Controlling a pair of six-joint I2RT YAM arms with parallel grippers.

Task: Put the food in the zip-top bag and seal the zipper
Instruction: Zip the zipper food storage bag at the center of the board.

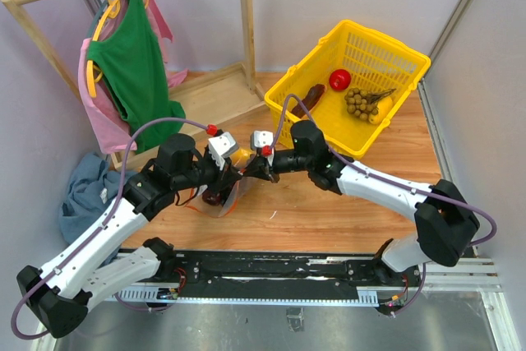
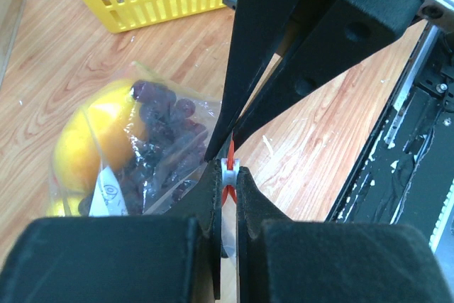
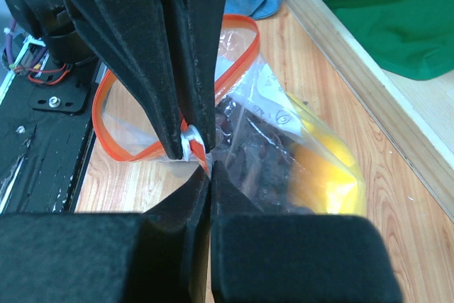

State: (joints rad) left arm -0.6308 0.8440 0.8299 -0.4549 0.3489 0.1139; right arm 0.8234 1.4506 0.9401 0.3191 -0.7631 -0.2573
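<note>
Sealing the mouth looks like the step in hand. By the left edge of the counter (image 1: 329, 215) a blue cloth (image 1: 86, 191) lies bunched, out of play. To its right, the left tool (image 2: 227, 175) is clamped shut on the zipper (image 3: 99, 115), pinching it at a small white slider (image 2: 228, 167). The zip-top bag (image 2: 170, 168) lies on the counter left of centre, toward the near edge, beneath both tools. Through its clear wall show the yellow bell pepper (image 2: 89, 136) and the grape bunch (image 2: 159, 129), both inside. The watermelon slice cannot be made out in any view. The right tool (image 3: 210, 169) meets the left one tip to tip and is closed tight on the red-orange strip just beside the slider. Much of the zipper curves away from them in an open loop, so the mouth is not yet sealed. The yellow basket (image 1: 387, 40) sits at the far right corner, well apart. The next move probably calls for one tool to anchor the strip while the other draws the slider along it, keeping the floppy plastic taut. If the strip slackens, the thin edge could slip free or bunch up.
</note>
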